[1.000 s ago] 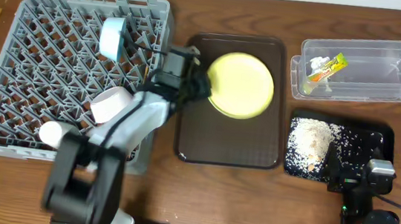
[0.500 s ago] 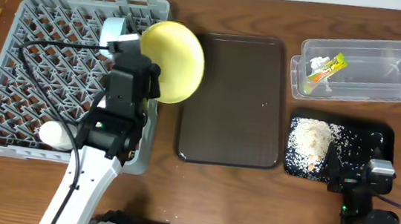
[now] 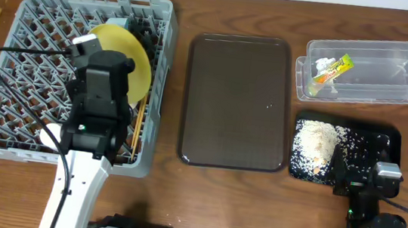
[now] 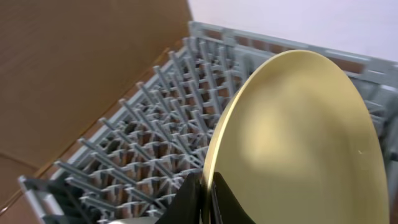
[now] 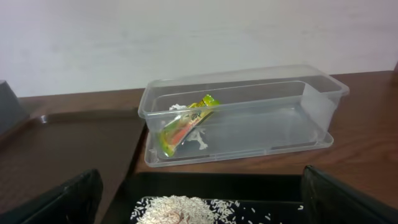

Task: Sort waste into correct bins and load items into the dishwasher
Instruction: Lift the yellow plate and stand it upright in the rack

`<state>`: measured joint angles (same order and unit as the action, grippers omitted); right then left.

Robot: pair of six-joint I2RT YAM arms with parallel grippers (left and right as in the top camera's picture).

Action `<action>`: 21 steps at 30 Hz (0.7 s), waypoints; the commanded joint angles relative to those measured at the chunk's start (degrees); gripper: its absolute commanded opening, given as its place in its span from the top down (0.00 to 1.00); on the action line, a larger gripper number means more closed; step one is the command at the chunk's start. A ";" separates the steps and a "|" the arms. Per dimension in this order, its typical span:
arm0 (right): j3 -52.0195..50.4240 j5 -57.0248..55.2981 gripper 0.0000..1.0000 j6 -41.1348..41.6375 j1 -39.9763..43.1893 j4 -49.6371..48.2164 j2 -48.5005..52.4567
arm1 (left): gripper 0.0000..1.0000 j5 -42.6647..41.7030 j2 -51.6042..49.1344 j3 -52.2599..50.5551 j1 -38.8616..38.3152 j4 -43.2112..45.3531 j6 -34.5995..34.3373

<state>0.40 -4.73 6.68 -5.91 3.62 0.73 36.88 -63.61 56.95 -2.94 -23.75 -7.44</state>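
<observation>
Left wrist view: my left gripper (image 4: 204,198) pinches rim of yellow plate (image 4: 292,137), tilted over dish rack (image 4: 143,130). Overhead: arm (image 3: 98,110) hides that grip. Right wrist view: my right gripper (image 5: 202,199) spread wide above black tray (image 5: 267,186), rice (image 5: 174,210) on it.

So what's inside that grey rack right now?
A tilted yellow plate held by the left gripper, two chopsticks along the right side, and a white dish peeking out near the front. The arm covers the middle of the grey rack, so anything beneath it is hidden.
</observation>
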 commanded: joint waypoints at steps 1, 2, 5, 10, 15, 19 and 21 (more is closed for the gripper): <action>-0.09 -0.15 0.01 -0.76 0.33 0.20 -0.24 | 0.93 1.53 -0.46 0.39 1.68 2.08 4.55; -0.09 -0.15 0.01 -0.76 0.33 0.20 -0.24 | 0.92 1.16 -0.70 0.39 1.68 2.67 5.79; -0.09 -0.15 0.01 -0.76 0.33 0.20 -0.24 | 0.93 1.07 -2.23 0.39 1.64 4.66 9.64; -0.09 -0.15 0.01 -0.76 0.33 0.20 -0.24 | 0.93 1.09 -6.60 0.39 1.64 5.62 11.54; -0.09 -0.15 0.01 -0.76 0.33 0.20 -0.24 | 0.93 1.09 -9.88 0.39 1.51 7.21 13.46; -0.09 -0.15 0.01 -0.76 0.33 0.20 -0.24 | 0.93 1.11 -10.45 0.39 1.46 8.37 15.41; -0.09 -0.15 0.01 -0.76 0.33 0.20 -0.24 | 0.92 1.14 -10.45 0.39 1.46 8.85 16.26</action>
<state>0.40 -4.73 6.68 -5.91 3.62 0.73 37.28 -74.15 56.93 -1.52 -15.79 6.50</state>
